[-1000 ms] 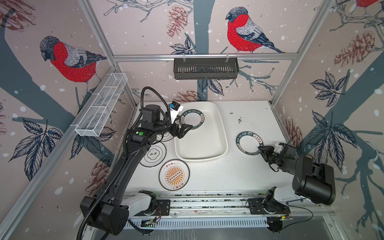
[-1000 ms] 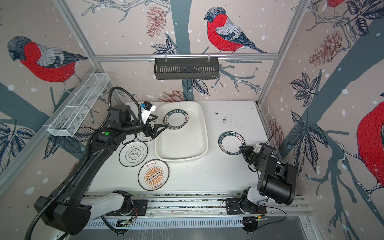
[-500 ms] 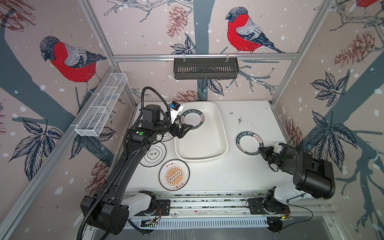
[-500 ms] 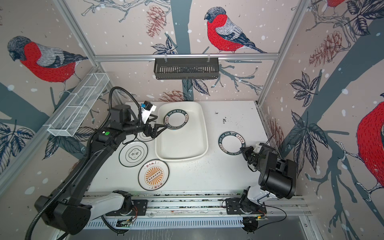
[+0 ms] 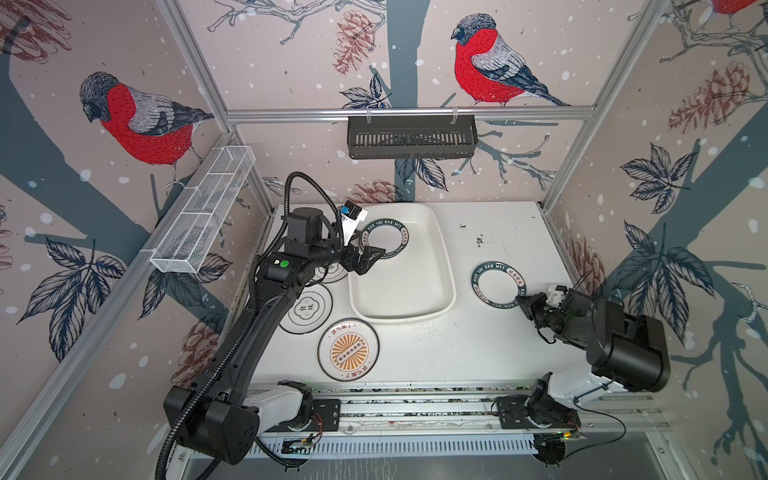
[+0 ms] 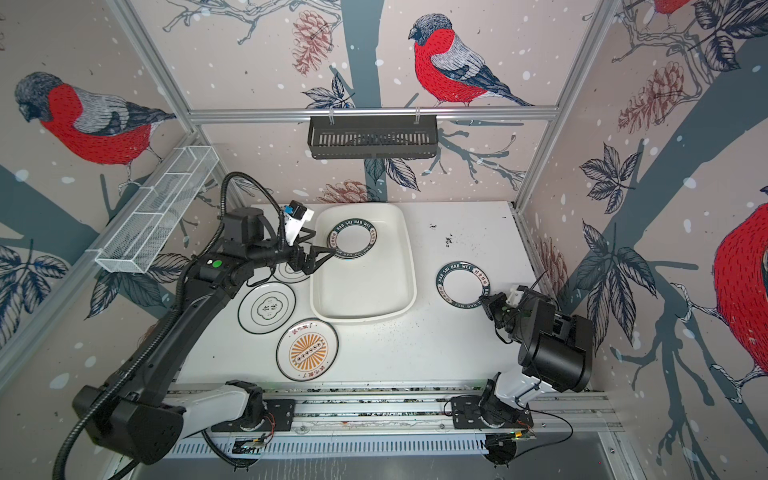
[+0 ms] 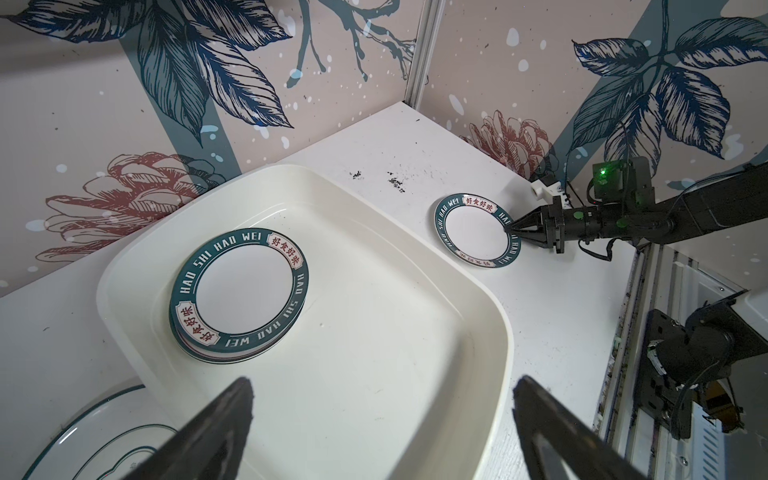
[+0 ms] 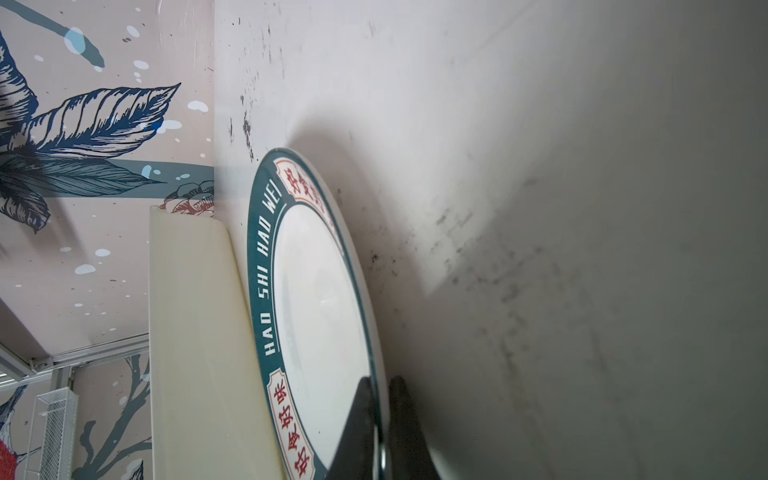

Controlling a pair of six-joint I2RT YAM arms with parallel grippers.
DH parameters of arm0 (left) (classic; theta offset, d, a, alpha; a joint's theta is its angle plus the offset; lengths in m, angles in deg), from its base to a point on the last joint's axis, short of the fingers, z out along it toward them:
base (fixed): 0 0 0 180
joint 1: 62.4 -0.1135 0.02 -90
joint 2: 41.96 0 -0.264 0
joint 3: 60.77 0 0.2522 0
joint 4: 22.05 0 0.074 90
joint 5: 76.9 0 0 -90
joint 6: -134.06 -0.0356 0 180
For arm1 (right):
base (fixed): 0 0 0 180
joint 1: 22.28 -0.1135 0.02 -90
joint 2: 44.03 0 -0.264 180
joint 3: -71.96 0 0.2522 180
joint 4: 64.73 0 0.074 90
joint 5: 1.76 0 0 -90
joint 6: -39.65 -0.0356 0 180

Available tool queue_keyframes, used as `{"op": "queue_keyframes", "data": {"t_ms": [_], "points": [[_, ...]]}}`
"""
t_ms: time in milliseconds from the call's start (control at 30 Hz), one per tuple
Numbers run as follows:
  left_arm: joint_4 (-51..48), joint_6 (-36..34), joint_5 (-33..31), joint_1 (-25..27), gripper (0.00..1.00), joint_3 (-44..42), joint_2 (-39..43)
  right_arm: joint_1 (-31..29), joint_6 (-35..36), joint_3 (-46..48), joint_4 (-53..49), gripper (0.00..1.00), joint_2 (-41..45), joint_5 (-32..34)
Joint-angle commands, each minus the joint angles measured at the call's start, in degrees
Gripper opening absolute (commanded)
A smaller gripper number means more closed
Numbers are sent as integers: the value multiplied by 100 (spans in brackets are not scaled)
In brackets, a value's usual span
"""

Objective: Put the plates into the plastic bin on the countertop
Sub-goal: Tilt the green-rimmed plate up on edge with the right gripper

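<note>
A green-rimmed plate (image 5: pixel 498 286) (image 6: pixel 463 286) (image 7: pixel 477 230) (image 8: pixel 316 299) lies on the countertop (image 5: pixel 436 353) right of the plastic bin (image 5: pixel 399 291) (image 6: pixel 361 291) (image 7: pixel 374 374). My right gripper (image 5: pixel 521 300) (image 6: pixel 486 301) (image 7: pixel 509 228) (image 8: pixel 380 386) is shut on its near rim. Inside the bin, at the back left, lies a short stack of green-rimmed plates (image 5: pixel 384 238) (image 6: pixel 353 240) (image 7: pixel 239 297). My left gripper (image 5: pixel 368 262) (image 6: pixel 322 262) (image 7: pixel 382 386) hangs open and empty over the bin's left side. A sunburst plate (image 5: pixel 348 350) and a black-rimmed plate (image 5: pixel 306 308) lie left of the bin; another plate (image 5: pixel 330 272) is partly hidden under the left arm.
A black slatted basket (image 5: pixel 411 137) hangs on the back wall and a white wire rack (image 5: pixel 203 208) on the left wall. Dark specks (image 5: pixel 478 239) dot the countertop behind the right-hand plate. Aluminium posts edge the corners.
The right gripper's jaws have closed onto the rim of the green-rimmed plate, and the right arm has shifted a little. The left arm has not moved.
</note>
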Motion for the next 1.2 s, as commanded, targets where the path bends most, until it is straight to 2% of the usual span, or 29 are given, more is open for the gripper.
{"op": "queue_keyframes", "data": {"t_ms": [0,700,1033,1167], "points": [[27,-76,36,10,97,19,4,28,-11,-15,-565,4,1,345],[32,-60,12,11,97,5,81,37,181,-980,-1968,4,1458,338],[88,-70,-22,-33,97,-250,254,-293,34,-1397,-2330,4,2043,536],[240,52,-71,-54,97,-412,290,-637,62,-1701,-2491,4,2066,735]]}}
